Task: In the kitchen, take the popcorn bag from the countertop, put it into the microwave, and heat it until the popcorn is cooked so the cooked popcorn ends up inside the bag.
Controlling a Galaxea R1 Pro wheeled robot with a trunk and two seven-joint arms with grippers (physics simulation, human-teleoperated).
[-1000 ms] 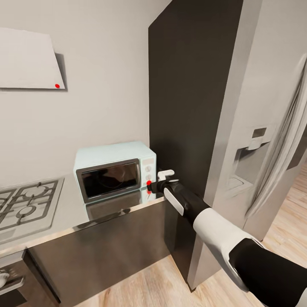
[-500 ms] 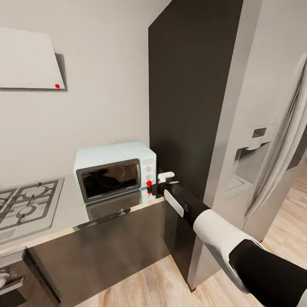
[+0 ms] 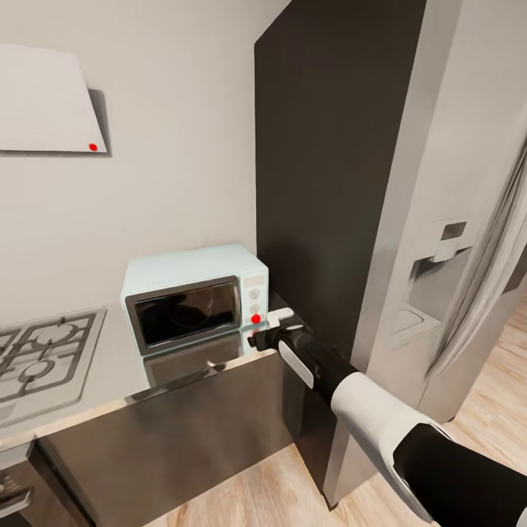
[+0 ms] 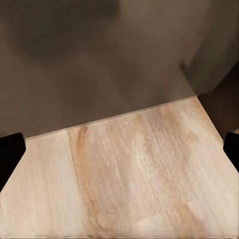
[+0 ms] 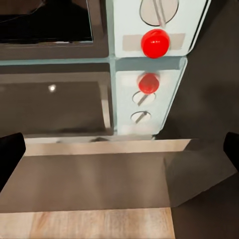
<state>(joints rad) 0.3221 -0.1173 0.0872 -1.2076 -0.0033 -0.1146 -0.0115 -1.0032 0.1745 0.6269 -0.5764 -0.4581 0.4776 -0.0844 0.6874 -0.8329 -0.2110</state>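
The pale blue microwave (image 3: 192,306) stands on the steel countertop (image 3: 102,369) with its dark glass door shut and a red light (image 3: 255,318) lit on its control panel. My right gripper (image 3: 265,329) hovers open just in front of and below that panel, at the counter's right end. In the right wrist view the microwave (image 5: 149,64) with its red light (image 5: 155,43) and mirrored knobs lies ahead, the right gripper (image 5: 120,152) spread wide with nothing between the fingers. My left gripper (image 4: 119,149) hangs open over the wood floor. The popcorn bag is out of view.
A gas hob (image 3: 40,359) is set into the counter left of the microwave. A tall dark panel (image 3: 329,176) and a steel fridge (image 3: 446,241) stand close on the right. Dark cabinet fronts (image 3: 183,439) sit below the counter, with wood floor (image 3: 256,490) under them.
My right gripper has drawn back and down a little from the microwave's control panel. The head view has shifted slightly.
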